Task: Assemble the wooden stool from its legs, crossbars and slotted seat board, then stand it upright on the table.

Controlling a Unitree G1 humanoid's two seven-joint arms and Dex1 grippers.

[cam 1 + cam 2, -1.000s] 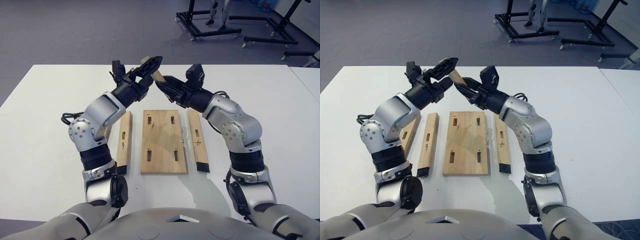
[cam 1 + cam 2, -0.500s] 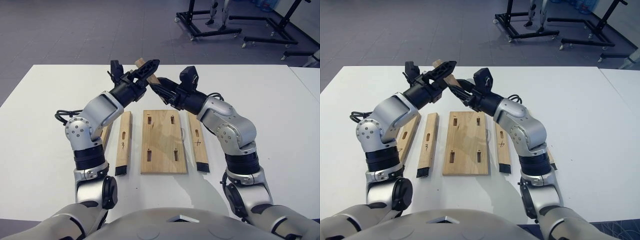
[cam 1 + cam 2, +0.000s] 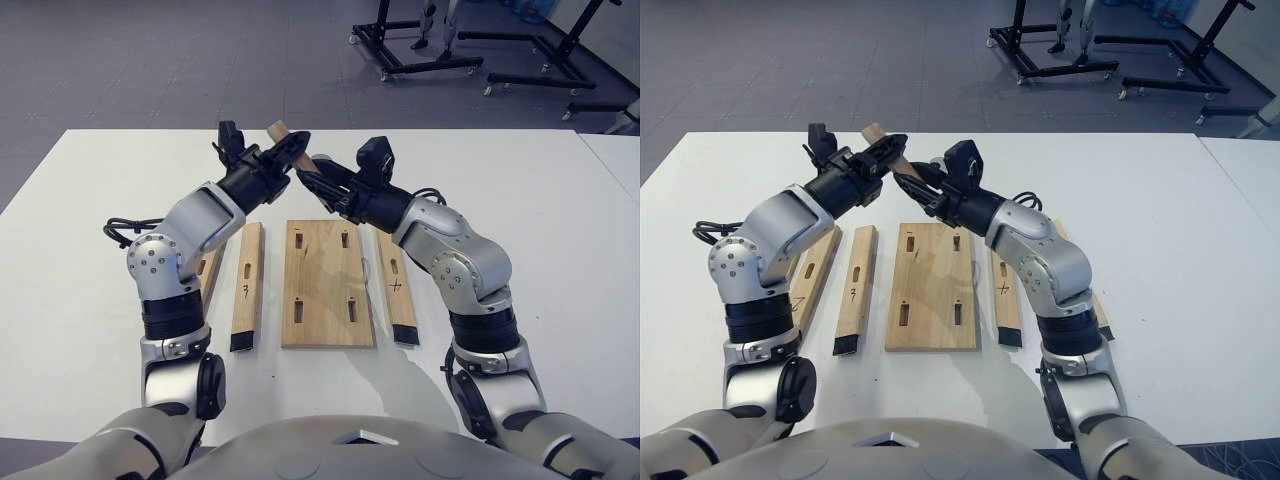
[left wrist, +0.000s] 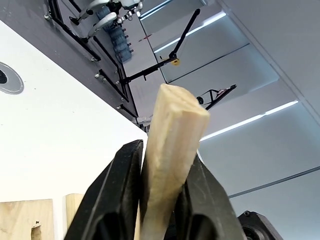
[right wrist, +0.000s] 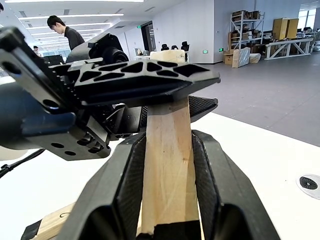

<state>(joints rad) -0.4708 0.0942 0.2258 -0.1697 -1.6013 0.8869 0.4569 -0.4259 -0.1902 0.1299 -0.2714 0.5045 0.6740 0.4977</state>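
The right arm has carried the wooden bar [image 3: 278, 129] a little toward the robot's left. It is now in the air past the far left corner of the seat board [image 3: 327, 282], well clear of the tabletop [image 3: 90, 250]. The left fingers [image 4: 115, 195] are clamped tight on one stretch of the bar and the right fingers [image 5: 125, 187] are clamped just as tight on another, so the two grips sit close together on one short piece.

That double hold is what worries me. If the arms pull even slightly out of step, the bar could twist or skid between the pads. If one side lets go while the other holds near an end, the bar may pivot and drop. A fall would likely land on the seat board or the slotted legs [image 3: 247, 283] lying either side of it, knocking them out of line.
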